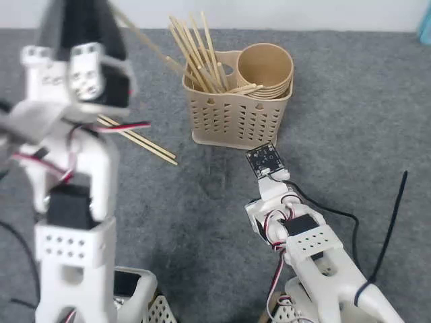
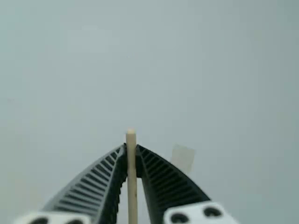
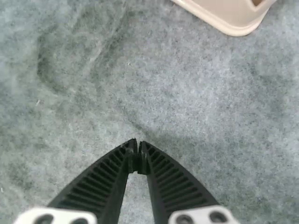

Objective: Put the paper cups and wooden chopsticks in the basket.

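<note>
A beige basket (image 1: 236, 121) stands at the back of the grey carpet, holding stacked paper cups (image 1: 264, 67) and several wooden chopsticks (image 1: 195, 54). Two more chopsticks (image 1: 145, 142) lie on the carpet to its left. My left arm (image 1: 77, 74) is raised high at the left. Its gripper (image 2: 131, 151) is shut on one chopstick (image 2: 131, 186), whose shaft (image 1: 145, 40) slants toward the basket. My right gripper (image 3: 138, 156) is shut on nothing, low over bare carpet just in front of the basket's corner (image 3: 233, 16).
A black cable (image 1: 390, 229) curls on the carpet at the right. The arms' white bases (image 1: 135, 299) fill the near edge. Open carpet lies between the two arms in front of the basket.
</note>
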Controlling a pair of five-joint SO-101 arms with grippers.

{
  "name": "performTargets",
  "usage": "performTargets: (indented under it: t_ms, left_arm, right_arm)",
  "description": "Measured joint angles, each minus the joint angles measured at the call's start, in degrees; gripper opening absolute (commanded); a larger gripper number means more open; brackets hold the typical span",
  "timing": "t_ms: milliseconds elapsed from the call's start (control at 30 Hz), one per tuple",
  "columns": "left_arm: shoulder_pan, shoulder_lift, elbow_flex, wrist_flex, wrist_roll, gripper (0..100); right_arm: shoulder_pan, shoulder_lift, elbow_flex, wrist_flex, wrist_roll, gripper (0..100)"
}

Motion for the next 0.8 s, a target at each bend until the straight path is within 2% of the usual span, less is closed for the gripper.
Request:
performTargets:
  t_ms: [133, 367, 800]
  left_arm:
    - [1.9, 6.5, -1.8, -3.9, -0.4, 1]
    - [2.4, 19.4, -6.4, -4.9, -4.0, 1]
    - [5.2, 21.7, -0.6, -5.0, -4.5, 2]
  right_arm:
    - [0.0, 0.0, 0.0, 0.0, 0.0, 0.8]
    - [0.0, 0.0, 0.0, 0.0, 0.0, 0.8]
    - [0.0, 0.0, 0.0, 0.0, 0.0, 0.8]
